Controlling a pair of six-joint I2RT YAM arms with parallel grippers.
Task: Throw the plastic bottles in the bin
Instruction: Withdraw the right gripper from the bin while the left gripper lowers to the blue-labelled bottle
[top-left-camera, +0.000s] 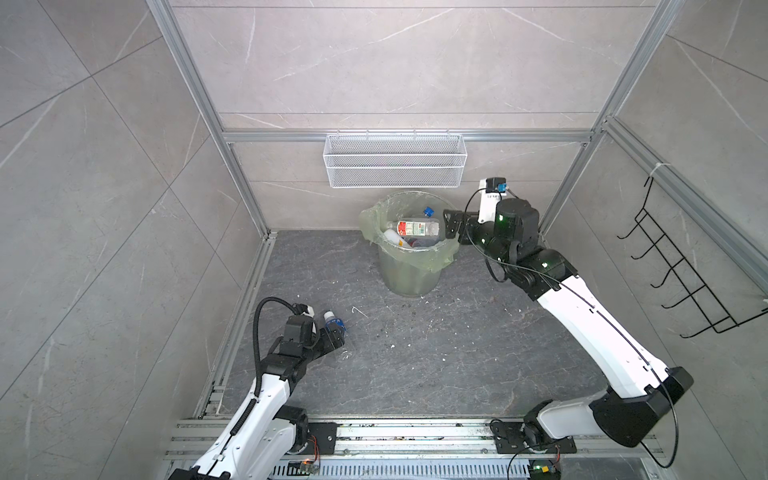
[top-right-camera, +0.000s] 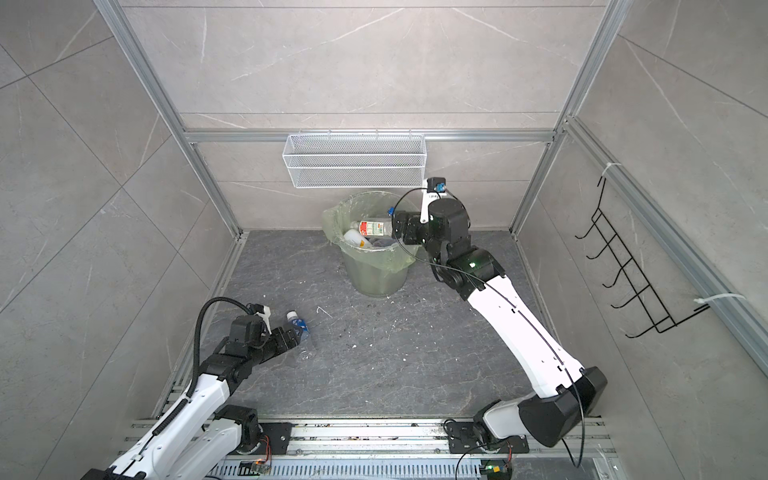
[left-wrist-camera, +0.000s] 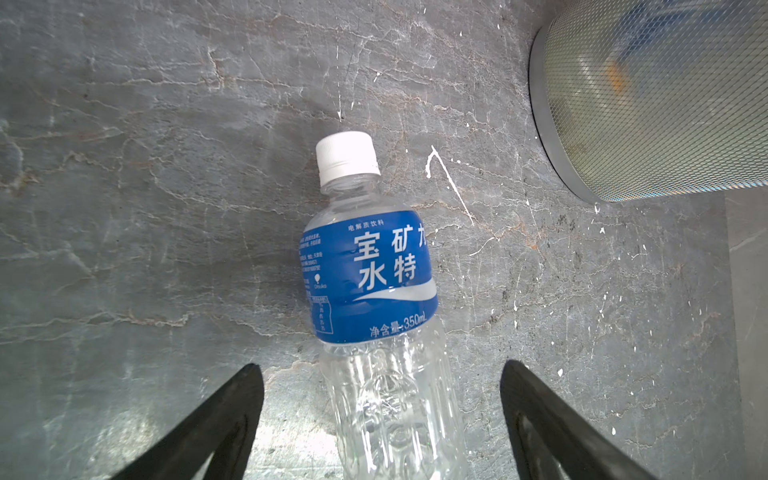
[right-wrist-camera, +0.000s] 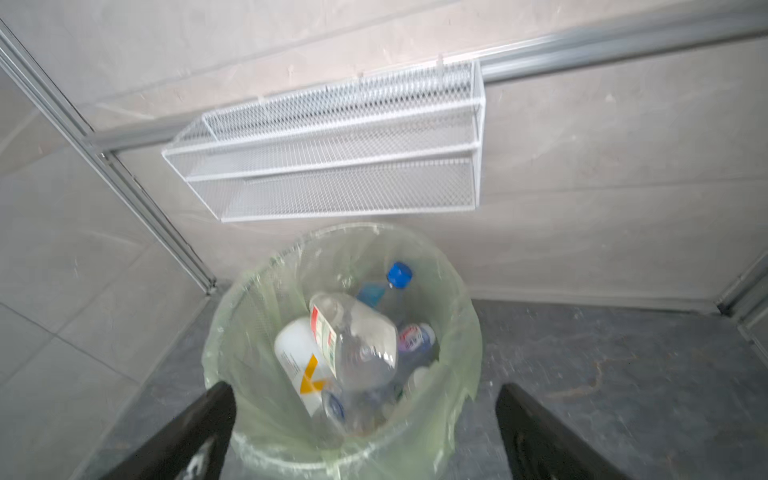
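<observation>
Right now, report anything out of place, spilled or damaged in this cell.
One blue-labelled bottle lies on its side on the floor, between the fingers of the open left claw, outside the bin. Small white flecks speckle the floor beside it. Nothing looks spilled.

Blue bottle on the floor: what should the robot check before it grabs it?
1. Left tool open: ok.
2. Blue-label bottle lying between its jaws: ok.
3. Bottle gripped: not ok, gaps on both sides.
4. Right tool open and empty: ok.
5. Bin upright, bottles below its rim: ok.
6. Space over the bin free: not ok, the right tool hovers there.
</observation>
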